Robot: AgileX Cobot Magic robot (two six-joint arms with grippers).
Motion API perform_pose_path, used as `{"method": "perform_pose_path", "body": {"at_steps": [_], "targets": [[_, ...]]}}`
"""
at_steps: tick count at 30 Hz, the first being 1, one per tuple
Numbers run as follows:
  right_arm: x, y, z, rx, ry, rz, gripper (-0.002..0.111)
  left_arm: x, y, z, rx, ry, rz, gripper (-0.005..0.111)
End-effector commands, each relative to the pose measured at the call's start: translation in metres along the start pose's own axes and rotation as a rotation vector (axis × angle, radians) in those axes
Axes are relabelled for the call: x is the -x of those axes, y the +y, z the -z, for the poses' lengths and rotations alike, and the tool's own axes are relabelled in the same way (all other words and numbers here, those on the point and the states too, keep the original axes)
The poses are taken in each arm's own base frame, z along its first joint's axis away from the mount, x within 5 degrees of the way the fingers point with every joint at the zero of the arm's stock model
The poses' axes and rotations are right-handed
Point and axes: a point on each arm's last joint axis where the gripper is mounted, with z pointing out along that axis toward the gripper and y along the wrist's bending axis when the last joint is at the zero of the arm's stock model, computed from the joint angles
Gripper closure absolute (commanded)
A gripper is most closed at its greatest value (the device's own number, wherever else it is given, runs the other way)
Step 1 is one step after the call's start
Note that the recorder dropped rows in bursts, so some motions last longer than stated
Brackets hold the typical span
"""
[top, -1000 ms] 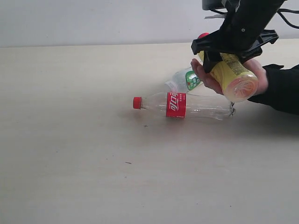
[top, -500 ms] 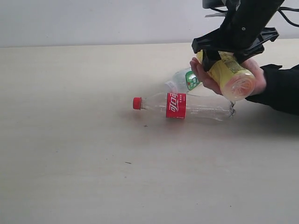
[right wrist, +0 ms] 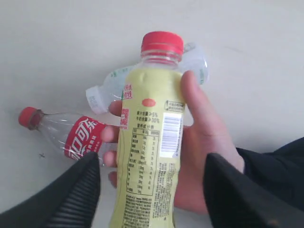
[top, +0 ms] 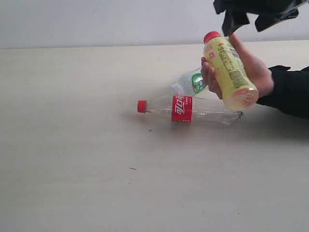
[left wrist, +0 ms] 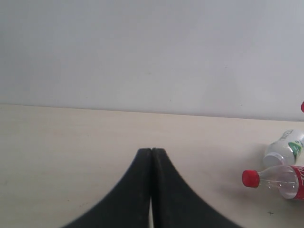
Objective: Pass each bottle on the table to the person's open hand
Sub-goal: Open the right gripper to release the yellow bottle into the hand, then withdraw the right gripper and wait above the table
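Since the person's hand (top: 256,72) is wrapped around the yellow bottle (top: 228,67) and holds it tilted, red cap up, above the table (top: 72,145), I judge this handover finished. My right gripper (top: 247,23) hangs above that bottle with its jaws spread wide, touching nothing; in the right wrist view the two dark fingers stand on either side of the bottle with clear gaps. My left gripper (left wrist: 151,154) is held well above the table, pointing nearly level, its jaws pressed together and holding nothing.

Two bottles lie on their sides just below the hand. The clear bottle with the red label (top: 186,108) points its red cap towards my left side. The clear bottle with the green label (top: 190,83) lies just behind it, partly hidden by the person's fingers. I see no fourth bottle.

My next move, I judge, calls for lowering the spread right jaws across the body of the red-label bottle, squarely, since a round bottle on its side may roll.

The tabletop is pale beige, smooth and matte. Behind it stands a plain pale grey wall (top: 96,21).
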Motion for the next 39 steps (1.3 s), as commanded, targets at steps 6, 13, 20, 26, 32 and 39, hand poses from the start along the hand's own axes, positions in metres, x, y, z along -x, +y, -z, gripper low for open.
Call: {"method": "perform_pose_path", "body": {"at_steps": [6, 13, 20, 26, 32, 39], "targets": [[-0.090, -0.007, 0.108, 0.033, -0.383, 0.061, 0.108, -0.001, 0.000, 0.000, 0.000, -0.004, 0.007, 0.107], [-0.192, -0.011, 0.134, 0.098, -0.687, 0.030, 0.108, -0.001, 0.000, 0.000, 0.000, -0.004, 0.007, 0.107], [-0.260, -0.014, 0.132, 0.145, -0.752, 0.006, 0.108, -0.001, 0.000, 0.000, 0.000, -0.004, 0.007, 0.107], [-0.290, -0.013, 0.136, 0.180, -0.783, 0.008, 0.108, -0.001, 0.000, 0.000, 0.000, -0.004, 0.007, 0.107], [-0.305, -0.014, 0.142, 0.188, -0.823, 0.017, 0.108, -0.001, 0.000, 0.000, 0.000, -0.004, 0.007, 0.107], [-0.305, -0.013, 0.142, 0.202, -0.821, 0.017, 0.108, -0.001, 0.000, 0.000, 0.000, -0.004, 0.007, 0.107]]}}
